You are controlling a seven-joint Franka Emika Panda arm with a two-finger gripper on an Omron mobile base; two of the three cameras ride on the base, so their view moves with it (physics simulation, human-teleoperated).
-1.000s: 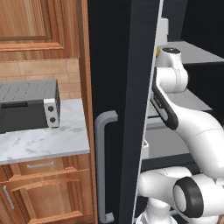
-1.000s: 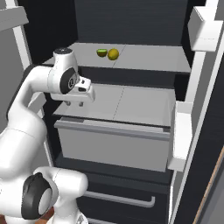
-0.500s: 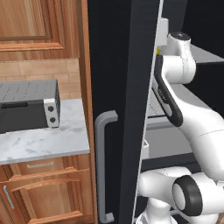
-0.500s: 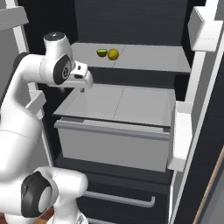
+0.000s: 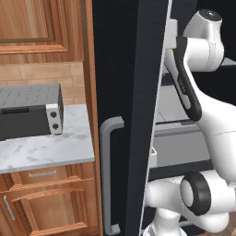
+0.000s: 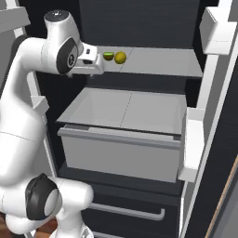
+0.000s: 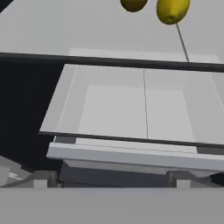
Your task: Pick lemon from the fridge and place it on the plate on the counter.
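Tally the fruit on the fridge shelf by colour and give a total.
Yellow: 1, the lemon
Green: 1, a fruit left of it
Total: 2, both on the shelf above the open drawer

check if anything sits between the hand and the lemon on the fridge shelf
Nothing visible blocks it. The white robot hand is level with the light grey fridge shelf, and the small yellow lemon lies just beyond it. A small green rounded fruit sits beside the lemon, nearer the hand, so it may crowd the approach.
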